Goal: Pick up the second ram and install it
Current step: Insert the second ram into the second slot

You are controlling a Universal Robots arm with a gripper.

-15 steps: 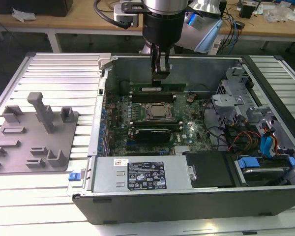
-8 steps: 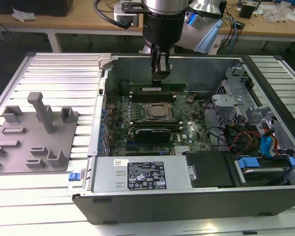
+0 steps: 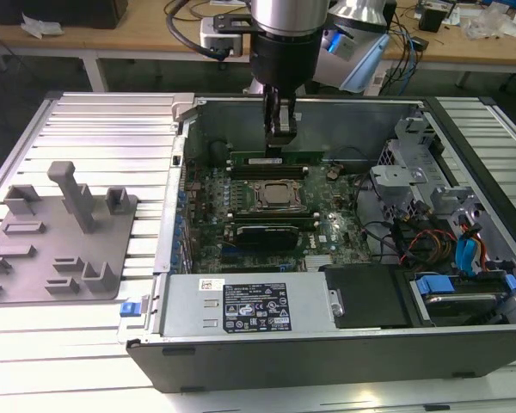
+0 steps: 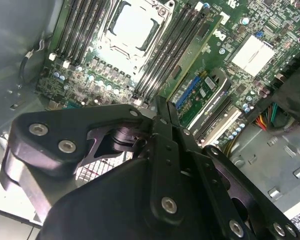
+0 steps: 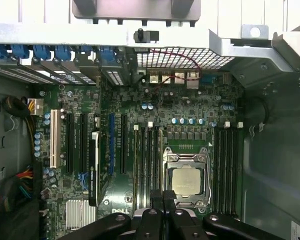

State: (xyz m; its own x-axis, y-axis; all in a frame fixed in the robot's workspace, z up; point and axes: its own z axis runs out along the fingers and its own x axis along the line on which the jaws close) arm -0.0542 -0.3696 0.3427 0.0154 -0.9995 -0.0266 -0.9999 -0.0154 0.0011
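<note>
A green ram stick (image 3: 275, 159) with a white label is held in my gripper above the motherboard. My gripper (image 3: 281, 140) is shut, with the stick between the fingers. In both wrist views the black fingers (image 4: 162, 117) (image 5: 163, 200) are pressed together above the motherboard, near the processor socket (image 5: 186, 181). Another green stick (image 4: 202, 50) stands in the slots beside the socket. The one in my gripper is the second ram.
The open computer case (image 3: 241, 340) holds a power supply (image 3: 254, 305), cables and blue-tabbed drive bays (image 3: 464, 275) at the exterior view's right. A grey holder fixture (image 3: 64, 232) stands on the slatted table at the left. Expansion cards (image 5: 95, 165) sit beside the slots.
</note>
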